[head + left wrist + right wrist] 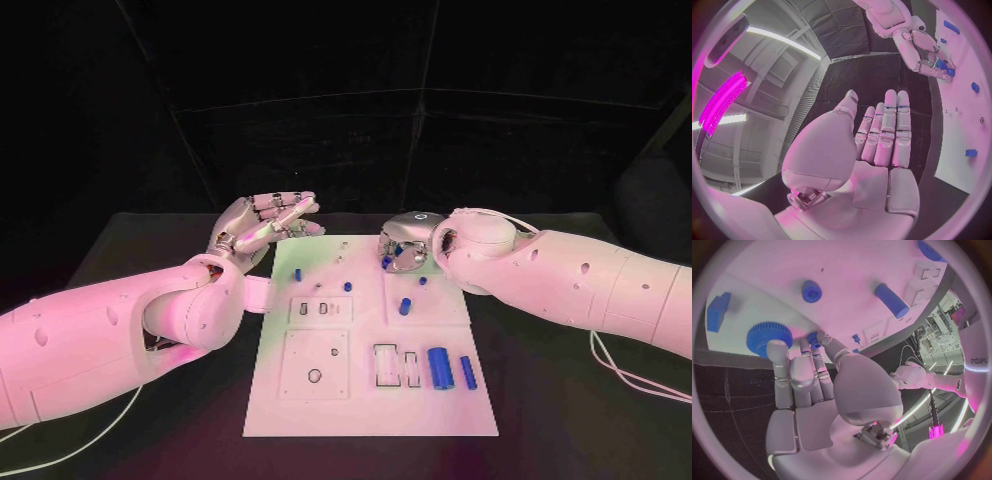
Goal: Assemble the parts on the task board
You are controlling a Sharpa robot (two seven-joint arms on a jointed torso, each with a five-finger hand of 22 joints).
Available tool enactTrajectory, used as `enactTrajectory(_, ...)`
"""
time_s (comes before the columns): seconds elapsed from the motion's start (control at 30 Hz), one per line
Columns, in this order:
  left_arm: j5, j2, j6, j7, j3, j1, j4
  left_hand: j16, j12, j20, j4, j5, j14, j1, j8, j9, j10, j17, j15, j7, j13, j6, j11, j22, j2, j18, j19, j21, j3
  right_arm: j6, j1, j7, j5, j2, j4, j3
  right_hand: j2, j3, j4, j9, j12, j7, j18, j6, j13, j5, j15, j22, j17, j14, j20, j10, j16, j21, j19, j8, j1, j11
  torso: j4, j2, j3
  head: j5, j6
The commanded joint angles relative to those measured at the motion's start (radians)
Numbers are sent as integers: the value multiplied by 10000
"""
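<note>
The right hand (405,252) pinches a small blue part (814,336) just beside the blue gear (769,338) at the task board's (368,400) far edge, while the left hand (261,226) hovers spread, empty, off the board.

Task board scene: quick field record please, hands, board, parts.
left hand: raised flat beside the board's far left corner, fingers apart, holds nothing
right hand: over the board's far edge, fingertips at a small blue part
task board: white plate, centre of black table
blue gear: on the board beside the right hand's fingers
blue cylinders: two lying side by side, near right of board
</note>
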Motion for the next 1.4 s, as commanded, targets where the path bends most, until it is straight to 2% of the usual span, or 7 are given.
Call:
enactTrajectory(0.03, -74, -9, 123, 12, 9, 19, 25, -59, -34, 19, -46, -4, -18, -31, -59, -16, -8, 9, 42, 56, -9, -25, 58, -9, 44, 35, 53, -49, 6, -137, -2, 189, 6, 4, 0, -13, 120, 181, 31, 25, 61, -36, -92, 216, 15, -108, -23, 191, 162, 121, -24, 206, 146, 174, 152, 80, -67, -33, -3, 1, -4, -4, -17)
enactTrajectory(0.2, -74, -19, 121, 1, 9, 20, 19, -60, -35, 19, -47, -4, -18, -31, -59, -16, -9, 9, 43, 56, -9, -25, 59, -9, 44, 35, 53, -49, 6, -1284, -4, 362, 237, -85, 95, -13, 352, 654, 117, 70, 148, -154, -170, 662, 42, -561, -127, 686, 499, 182, -109, 673, 404, 533, 391, 204, 34, -172, 6, 3, 0, 3, -12)
enactTrajectory(0.37, -74, -43, 124, -14, 9, 23, 14, -68, -42, 21, -54, -4, -22, -32, -64, -16, -12, 15, 45, 58, -9, -26, 61, -13, 49, 35, 52, -56, 3, -2143, -3, 441, 536, -188, 310, -9, 304, 960, 129, 48, 74, -152, -194, 723, 29, -623, -137, 822, 567, 174, -140, 746, 483, 661, 410, 148, 78, -184, 15, -2, -14, 17, 47)
enactTrajectory(0.57, -73, -52, 133, -33, 9, 35, -22, -68, -42, 21, -54, -4, -22, -32, -64, -16, -12, 15, 45, 58, -9, -26, 61, -13, 49, 35, 52, -56, 3, -2661, 0, 246, 678, -53, 318, -1, 219, 1086, 137, 33, 25, -135, -201, 714, 21, -635, -126, 870, 599, 170, -137, 729, 519, 713, 406, 101, 70, -171, 19, 17, -13, 42, 119)
enactTrajectory(1.0, -73, -8, 175, -95, 9, 62, -148, -88, -58, 25, -76, -4, -35, -29, -76, -15, -23, 27, 51, 61, -10, -29, 66, -22, 49, 33, 49, -72, -4, -2704, 3, -37, 845, 1095, -812, 3, 48, 1348, 212, 4, -34, -83, -208, 639, 6, -689, -84, 937, 612, 151, -102, 607, 563, 796, 371, 3, 1, -116, 42, 43, 1, 124, 139)
enactTrajectory(1.13, -73, 19, 193, -113, 9, 67, -176, -96, -66, 27, -84, -4, -41, -28, -81, -14, -28, 32, 53, 63, -10, -31, 68, -26, 50, 33, 47, -79, -7, -2611, 1, -212, 816, 1472, -1166, 2, -17, 1452, 251, -4, -39, -60, -208, 590, 3, -708, -62, 947, 624, 146, -82, 536, 584, 819, 350, -17, -25, -92, 65, 50, -9, 141, 140)
enactTrajectory(1.4, -73, 40, 213, -140, 10, 99, -247, -150, -97, 39, -120, -5, -84, -31, -103, -13, -48, 51, 69, 70, -12, -35, 79, -47, 62, 29, 30, -118, -20, -2332, -4, -334, 714, 1952, -1665, 0, -126, 1614, 313, -14, -42, -23, -205, 494, -1, -736, -29, 954, 619, 134, -50, 417, 607, 849, 310, -33, -61, -50, 25, 54, -5, 205, 129)
